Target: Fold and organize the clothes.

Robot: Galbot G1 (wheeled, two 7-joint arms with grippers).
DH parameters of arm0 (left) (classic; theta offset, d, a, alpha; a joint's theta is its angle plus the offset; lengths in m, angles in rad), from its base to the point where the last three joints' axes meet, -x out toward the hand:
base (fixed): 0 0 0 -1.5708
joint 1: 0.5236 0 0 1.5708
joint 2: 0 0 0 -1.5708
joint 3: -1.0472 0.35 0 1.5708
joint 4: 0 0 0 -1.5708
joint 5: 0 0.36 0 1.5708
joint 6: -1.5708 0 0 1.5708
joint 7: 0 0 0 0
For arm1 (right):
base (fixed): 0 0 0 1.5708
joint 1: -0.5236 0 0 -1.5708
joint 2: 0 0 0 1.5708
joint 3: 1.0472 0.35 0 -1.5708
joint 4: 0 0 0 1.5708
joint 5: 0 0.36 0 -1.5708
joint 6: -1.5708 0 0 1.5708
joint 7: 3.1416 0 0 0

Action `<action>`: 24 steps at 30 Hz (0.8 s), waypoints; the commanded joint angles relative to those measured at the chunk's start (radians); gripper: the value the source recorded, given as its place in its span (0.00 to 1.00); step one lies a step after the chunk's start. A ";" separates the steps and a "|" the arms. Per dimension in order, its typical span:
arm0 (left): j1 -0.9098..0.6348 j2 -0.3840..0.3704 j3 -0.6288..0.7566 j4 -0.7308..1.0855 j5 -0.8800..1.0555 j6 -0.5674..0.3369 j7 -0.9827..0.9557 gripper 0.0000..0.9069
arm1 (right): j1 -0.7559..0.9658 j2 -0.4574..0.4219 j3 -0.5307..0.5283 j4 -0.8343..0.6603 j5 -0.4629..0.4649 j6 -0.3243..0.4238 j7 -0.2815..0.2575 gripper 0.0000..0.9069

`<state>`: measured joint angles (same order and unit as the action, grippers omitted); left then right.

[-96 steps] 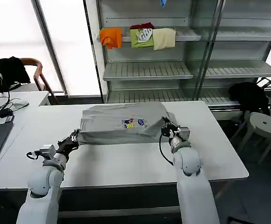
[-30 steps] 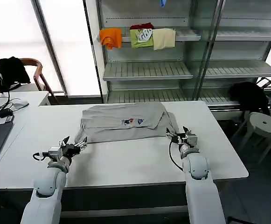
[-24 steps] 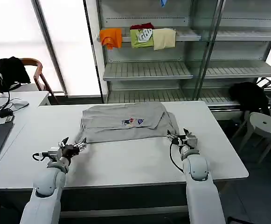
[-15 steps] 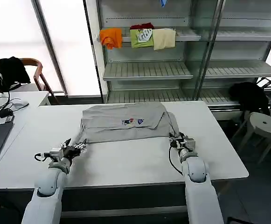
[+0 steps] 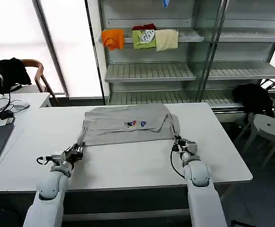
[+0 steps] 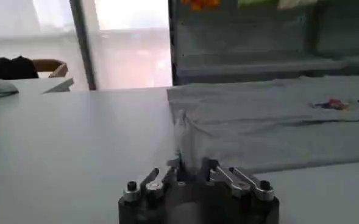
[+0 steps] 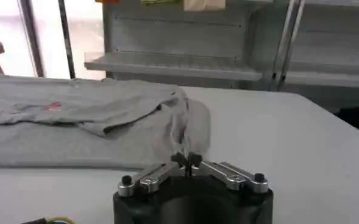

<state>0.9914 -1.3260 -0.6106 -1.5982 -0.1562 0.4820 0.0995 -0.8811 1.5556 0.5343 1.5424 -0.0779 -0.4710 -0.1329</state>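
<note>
1. The shirt [image 5: 128,126] lies spread on the table [image 5: 128,165].
2. The left gripper [image 5: 74,152] and right gripper [image 5: 178,143] are each pinched shut on a near corner.
3. Risk: thin cloth slips out if the pulls are uneven.

White rounded arms, black cables looping at the wrists, silver screw-studded fingers [image 7: 167,171] on black bases
</note>
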 commanded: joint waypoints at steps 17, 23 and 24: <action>0.173 0.045 -0.035 -0.273 -0.067 -0.007 -0.018 0.00 | -0.216 -0.042 0.000 0.337 0.129 -0.107 0.045 0.00; 0.330 0.100 -0.098 -0.416 -0.160 0.058 0.015 0.00 | -0.327 -0.071 -0.023 0.488 0.124 -0.110 0.063 0.00; 0.358 0.110 -0.105 -0.435 -0.177 0.061 0.015 0.00 | -0.340 -0.075 -0.027 0.503 0.123 -0.110 0.065 0.00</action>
<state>1.1358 -1.2795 -0.6506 -1.7933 -0.2182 0.4880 0.0969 -1.1048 1.4958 0.5138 1.8757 0.0224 -0.5561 -0.0784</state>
